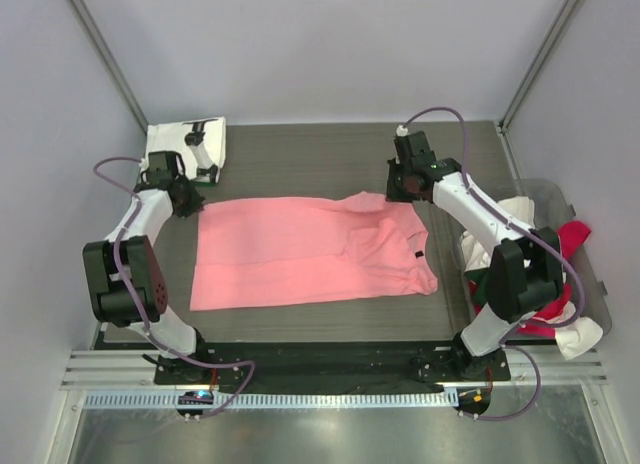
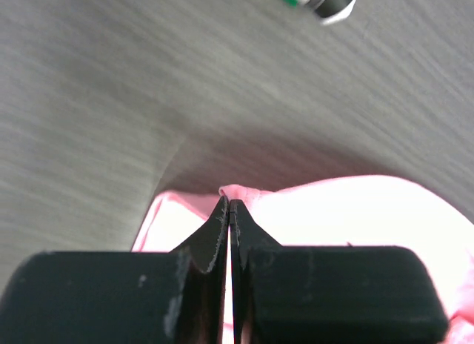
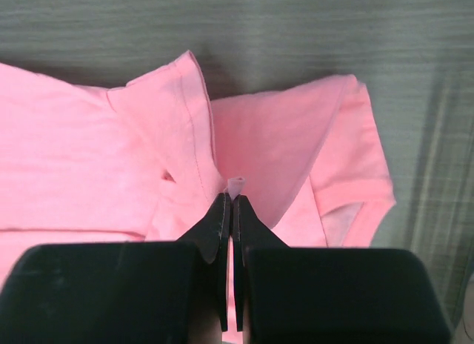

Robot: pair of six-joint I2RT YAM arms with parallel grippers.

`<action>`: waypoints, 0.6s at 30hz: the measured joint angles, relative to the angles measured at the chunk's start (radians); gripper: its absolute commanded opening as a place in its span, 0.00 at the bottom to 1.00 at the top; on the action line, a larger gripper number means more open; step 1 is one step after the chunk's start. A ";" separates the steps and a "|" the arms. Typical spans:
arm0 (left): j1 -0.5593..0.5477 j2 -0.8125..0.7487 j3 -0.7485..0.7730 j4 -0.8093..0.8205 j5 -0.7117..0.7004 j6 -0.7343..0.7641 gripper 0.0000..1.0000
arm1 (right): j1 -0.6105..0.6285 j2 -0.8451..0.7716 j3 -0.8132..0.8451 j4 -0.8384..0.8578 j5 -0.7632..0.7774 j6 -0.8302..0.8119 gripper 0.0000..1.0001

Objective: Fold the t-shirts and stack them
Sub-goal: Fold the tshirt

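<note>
Your left gripper [image 2: 229, 204] clamps the pink t-shirt [image 1: 300, 252] at its 10 o'clock corner. Your right gripper [image 3: 231, 199] pinches it at 2 o'clock.

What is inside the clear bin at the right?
Crumpled t-shirts, white and red visible. The right arm covers part of the pile; anything deeper is hidden.

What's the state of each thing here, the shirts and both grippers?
pink t-shirt: spread out, far edge lifted off the table by both grippers, sleeve end partly folded in.
left gripper: shut on the pink t-shirt's far left edge.
right gripper: shut on a pinch of the pink t-shirt's far right edge.
white printed t-shirt: folded, lying at the far left corner.
pile of t-shirts: unfolded, heaped in the bin on the right.
</note>
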 measured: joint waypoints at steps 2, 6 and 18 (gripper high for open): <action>0.000 -0.034 -0.037 -0.001 -0.009 -0.001 0.00 | 0.000 -0.050 -0.055 -0.003 0.004 0.004 0.01; 0.000 -0.093 -0.098 -0.007 -0.019 -0.005 0.00 | 0.000 -0.160 -0.151 -0.006 0.019 0.017 0.01; 0.026 -0.239 -0.211 -0.029 -0.080 -0.029 0.00 | 0.000 -0.425 -0.412 -0.015 0.093 0.126 0.01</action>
